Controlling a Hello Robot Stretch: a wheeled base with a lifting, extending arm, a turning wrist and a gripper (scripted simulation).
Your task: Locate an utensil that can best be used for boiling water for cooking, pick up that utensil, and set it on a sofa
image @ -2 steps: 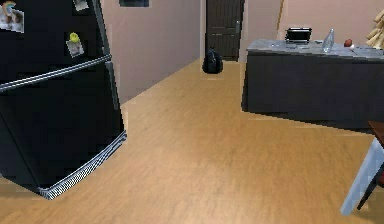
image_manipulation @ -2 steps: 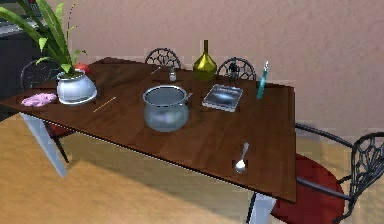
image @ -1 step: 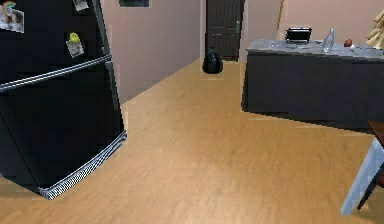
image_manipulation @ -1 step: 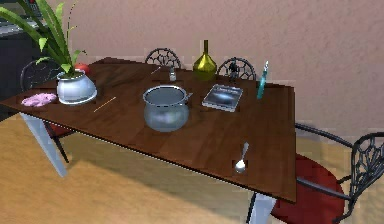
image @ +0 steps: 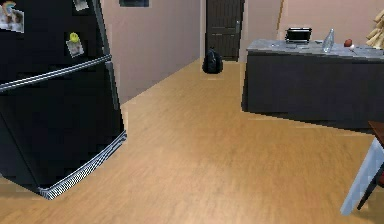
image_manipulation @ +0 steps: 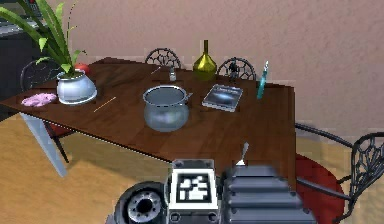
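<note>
Pot (image_manipulation: 166, 107) stands upright near the middle of the tabletop (image_manipulation: 120, 128). A book (image_manipulation: 222, 97) lies just beside it, a shaker (image_manipulation: 173, 75) and a vase (image_manipulation: 205, 62) stand behind it, and a plant (image_manipulation: 70, 75) stands toward the far end. The arm's dark end with its white marker (image_manipulation: 195, 188) sits at the arm side view's bottom edge. I cannot tell whether the jaws are released or grasping anything.

The likeliest trouble is the grip. The pot is wide and round-walled, so thin fingers may skid off the rim and shove it into the book or shaker. A reach made too low would strike the tabletop's near edge. The chair (image_manipulation: 350, 165) could snag the base while it lines up. Later, a swinging pot might clip the fridge (image: 50, 90) or counter (image: 310, 85).
</note>
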